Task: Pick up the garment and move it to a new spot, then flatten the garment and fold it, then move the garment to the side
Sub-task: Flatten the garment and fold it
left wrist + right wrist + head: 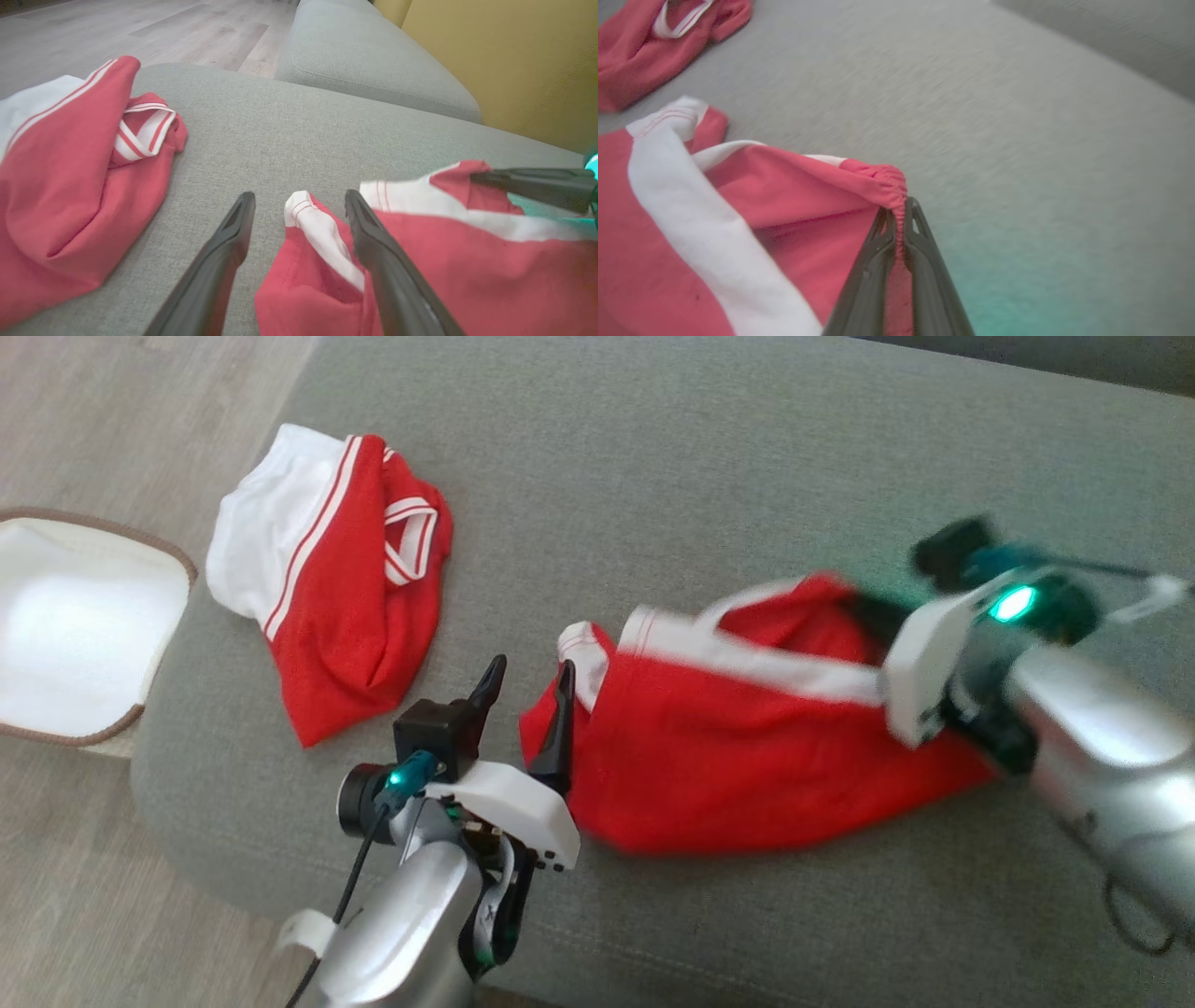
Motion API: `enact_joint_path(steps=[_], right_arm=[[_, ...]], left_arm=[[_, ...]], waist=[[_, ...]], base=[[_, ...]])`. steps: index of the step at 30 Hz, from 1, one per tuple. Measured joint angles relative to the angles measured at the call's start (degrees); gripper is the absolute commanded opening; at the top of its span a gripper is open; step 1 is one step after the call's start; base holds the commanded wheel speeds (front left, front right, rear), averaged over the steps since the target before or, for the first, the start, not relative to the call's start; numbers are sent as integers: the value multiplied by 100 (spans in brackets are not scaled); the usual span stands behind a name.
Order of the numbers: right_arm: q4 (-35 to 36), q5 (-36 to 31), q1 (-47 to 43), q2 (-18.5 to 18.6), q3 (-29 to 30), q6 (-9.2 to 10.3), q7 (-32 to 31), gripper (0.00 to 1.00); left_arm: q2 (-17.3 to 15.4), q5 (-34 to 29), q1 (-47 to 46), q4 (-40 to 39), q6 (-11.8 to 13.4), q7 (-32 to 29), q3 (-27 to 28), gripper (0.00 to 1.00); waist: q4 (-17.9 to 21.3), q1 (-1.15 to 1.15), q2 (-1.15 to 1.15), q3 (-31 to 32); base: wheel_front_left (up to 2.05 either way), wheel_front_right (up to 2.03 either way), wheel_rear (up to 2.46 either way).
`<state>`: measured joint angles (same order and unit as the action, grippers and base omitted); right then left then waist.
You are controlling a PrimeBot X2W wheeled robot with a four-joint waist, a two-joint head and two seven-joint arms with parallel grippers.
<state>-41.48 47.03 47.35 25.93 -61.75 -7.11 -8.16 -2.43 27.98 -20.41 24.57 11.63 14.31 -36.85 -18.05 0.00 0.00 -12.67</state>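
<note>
Shorts (747, 756) lie on a grey sofa (700, 476), with wood floor (112, 411) beside it. Right tool (899, 212) pinches their red band. Left tool (529, 677) stands wide open around one corner.

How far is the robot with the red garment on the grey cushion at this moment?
Done: the right gripper has its jaws shut on the elastic edge of the red garment. In hand: the left gripper, jaws open, straddles the garment's white-trimmed corner, not yet closed. Left: moving, flattening, folding and setting it aside; it lies crumpled on the cushion.
</note>
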Motion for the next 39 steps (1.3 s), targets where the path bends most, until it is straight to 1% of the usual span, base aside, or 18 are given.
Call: enact_joint_path(steps=[6,9,10,12,13,14,16,21,24,28,32,37,39], right_arm=[[-1088,-377,420,-1,625,0,1004,0],[-1583,-569,453,-19,850,0,1382,0],[-1886,-643,482,-60,998,0,1574,0],[-2103,-683,484,-158,1084,0,1641,0],[-2195,-676,483,-226,1140,0,1693,35],[-2269,-676,483,-300,1200,0,1755,100],[-2397,-668,483,-400,1283,0,1889,100],[-2346,-619,485,-420,1474,0,2147,100],[-1990,-619,485,-476,1441,0,2196,100],[-1405,-394,463,-536,1085,0,2109,100],[-1000,-34,310,-381,680,0,1673,100],[-918,310,214,-10,506,0,1399,100],[-893,426,213,54,437,0,1280,100]], left_arm=[[0,0,-4,-1,3,-1,1,100],[-1,0,-3,1,-4,-1,-3,100],[0,0,-4,5,-8,-1,-10,100],[0,0,-4,14,-12,0,-20,100],[0,0,-4,22,-13,0,-36,100],[0,0,-4,36,-29,0,-58,100],[1,0,-11,79,-53,0,-114,100],[1,0,-24,105,-53,0,-141,100],[0,1,-33,107,-54,-1,-177,100],[0,101,-42,103,-54,-1,-316,100],[-1,145,-42,75,-52,0,-363,100],[-1,145,-42,42,-32,0,-382,100],[-1,145,-42,32,-16,0,-388,100]], waist=[[172,0,0,16],[304,0,0,50],[399,0,0,69],[497,0,0,84],[541,0,0,88],[584,0,0,89],[647,0,0,82],[680,0,0,47],[631,0,0,35],[493,0,0,27],[332,0,0,5],[166,0,0,-39],[134,0,0,-60]], base=[[0,0,0],[0,0,0],[0,0,0],[0,0,0],[0,0,0],[0,0,0],[0,0,0],[0,0,0],[0,0,0],[0,0,0],[0,0,0],[0,0,0],[0,0,0]])
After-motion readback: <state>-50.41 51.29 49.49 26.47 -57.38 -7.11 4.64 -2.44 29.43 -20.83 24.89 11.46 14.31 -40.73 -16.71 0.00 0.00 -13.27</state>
